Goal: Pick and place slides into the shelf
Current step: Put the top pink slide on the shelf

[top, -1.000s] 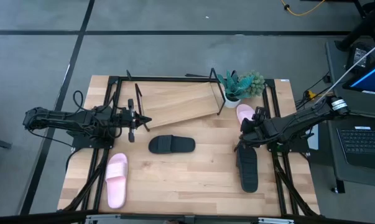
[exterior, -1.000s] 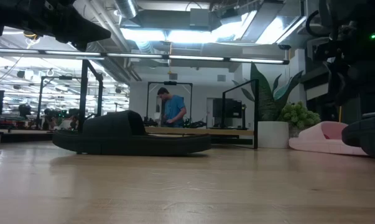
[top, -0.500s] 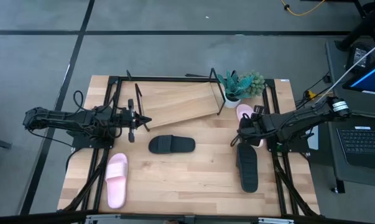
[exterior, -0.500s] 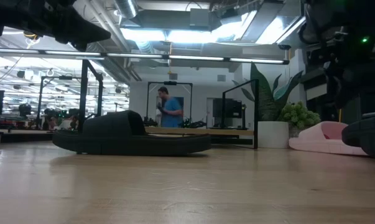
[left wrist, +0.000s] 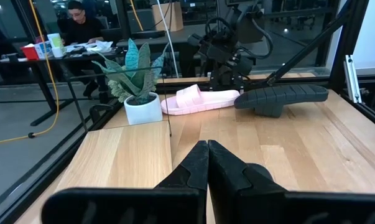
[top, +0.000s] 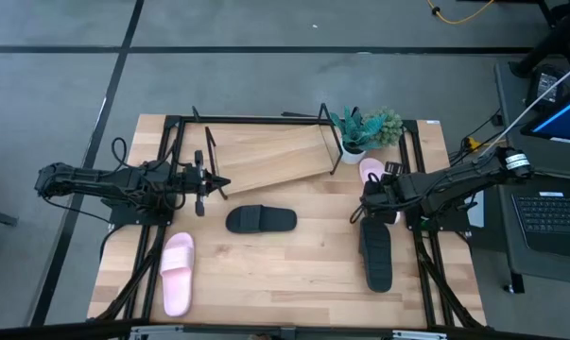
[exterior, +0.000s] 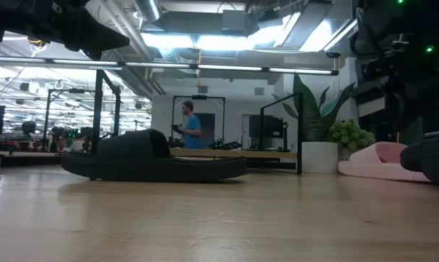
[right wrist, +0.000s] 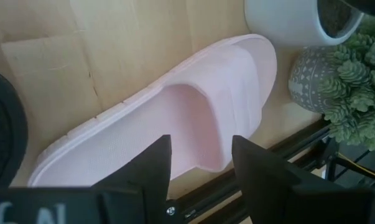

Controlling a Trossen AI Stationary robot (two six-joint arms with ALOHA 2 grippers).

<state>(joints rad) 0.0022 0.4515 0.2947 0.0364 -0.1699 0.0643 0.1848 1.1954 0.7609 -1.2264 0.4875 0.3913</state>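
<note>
A light pink slide (top: 371, 171) lies flat on the table at the far right, beside the plant pots; it also shows in the right wrist view (right wrist: 193, 118). My right gripper (top: 369, 196) (right wrist: 199, 167) is open just above it, its fingers spread over the sole behind the strap (right wrist: 237, 99), apart from it. A black slide (top: 261, 219) lies at the table's middle, another black slide (top: 376, 257) at the near right, and a second pink slide (top: 177, 272) at the near left. The shelf (top: 270, 156) stands at the far middle. My left gripper (top: 216, 182) (left wrist: 207, 163) is shut and empty at the left.
Two potted plants (top: 365, 130) stand at the shelf's right end, close to the pink slide. Black frame rails (top: 424, 255) run along the table's right and left sides. A person (exterior: 190, 129) stands in the room beyond the table. A laptop (top: 549, 212) sits off the table's right.
My right gripper has moved down a little, staying over the pink slide by the plants. The slides have stayed where they were.
</note>
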